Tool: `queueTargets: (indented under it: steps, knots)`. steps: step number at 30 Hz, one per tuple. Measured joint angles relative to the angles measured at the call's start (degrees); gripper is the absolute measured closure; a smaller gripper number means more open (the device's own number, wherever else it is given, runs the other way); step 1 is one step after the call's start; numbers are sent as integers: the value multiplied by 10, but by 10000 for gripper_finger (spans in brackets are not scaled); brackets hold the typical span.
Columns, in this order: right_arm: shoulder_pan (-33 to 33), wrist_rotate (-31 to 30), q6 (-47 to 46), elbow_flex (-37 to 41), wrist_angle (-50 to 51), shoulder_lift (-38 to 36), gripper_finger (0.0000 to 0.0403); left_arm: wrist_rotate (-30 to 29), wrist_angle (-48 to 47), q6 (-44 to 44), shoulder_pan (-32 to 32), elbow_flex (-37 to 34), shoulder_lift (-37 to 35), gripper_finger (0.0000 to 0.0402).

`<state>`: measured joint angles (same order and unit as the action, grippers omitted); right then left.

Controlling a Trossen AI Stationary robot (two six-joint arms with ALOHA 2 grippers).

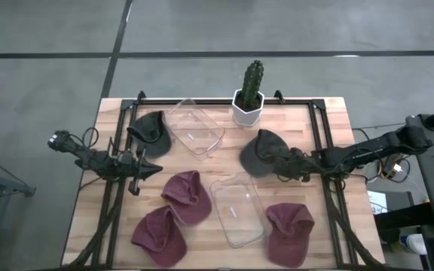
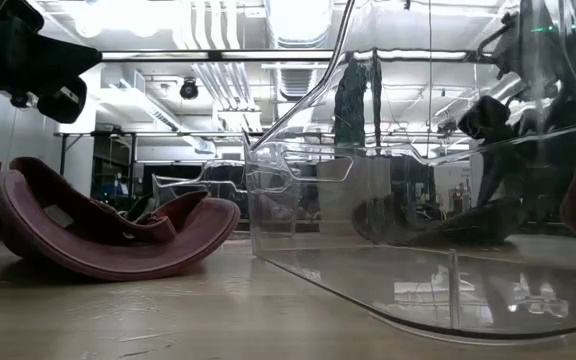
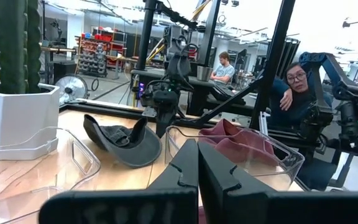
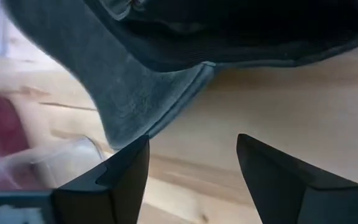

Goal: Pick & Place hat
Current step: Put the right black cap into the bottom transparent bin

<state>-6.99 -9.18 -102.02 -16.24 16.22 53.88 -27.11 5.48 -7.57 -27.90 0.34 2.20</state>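
Observation:
A dark grey hat (image 1: 261,153) lies on the wooden table (image 1: 330,128) right of centre; its brim (image 4: 135,99) fills the right wrist view. My right gripper (image 1: 283,162) is open and low at the hat's right side. Its fingertips (image 4: 191,140) stand just under the brim's edge. My left gripper (image 1: 145,167) is shut and empty, above the table's left side. It also shows in the left wrist view (image 3: 197,165). Three maroon hats (image 1: 187,196) (image 1: 159,235) (image 1: 291,229) and a dark green hat (image 1: 151,132) lie on the table. My right gripper comes slanting down from the table's right side at the dark grey hat's brim edge (image 4: 143,127). One open finger (image 4: 126,165) stands right below that edge. I cannot tell whether it touches the brim.
Two clear plastic bins stand on the table, one at far centre (image 1: 194,128) and one at near centre (image 1: 237,208). A cactus in a white pot (image 1: 249,96) stands at the far edge. People sit in the room beyond the table (image 3: 294,81).

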Motion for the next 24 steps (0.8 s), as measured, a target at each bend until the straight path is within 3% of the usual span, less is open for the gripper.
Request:
queueTargets:
  steps: [5, 17, 20, 24]
  knots:
    - [0, 3, -4, 24, -128, 14, 187, 0, 0, -5, 0, 0, 0, 401]
    - [9, -77, -45, 45, -134, 17, 202, 0, -1, 1, 0, 0, 0, 401]
    - [11, -75, -42, 53, -139, 17, 241, 0, -5, 1, 0, 0, 0, 401]
    - [11, -75, -16, 53, -140, 15, 341, 0, -5, 1, 0, 0, 0, 401]
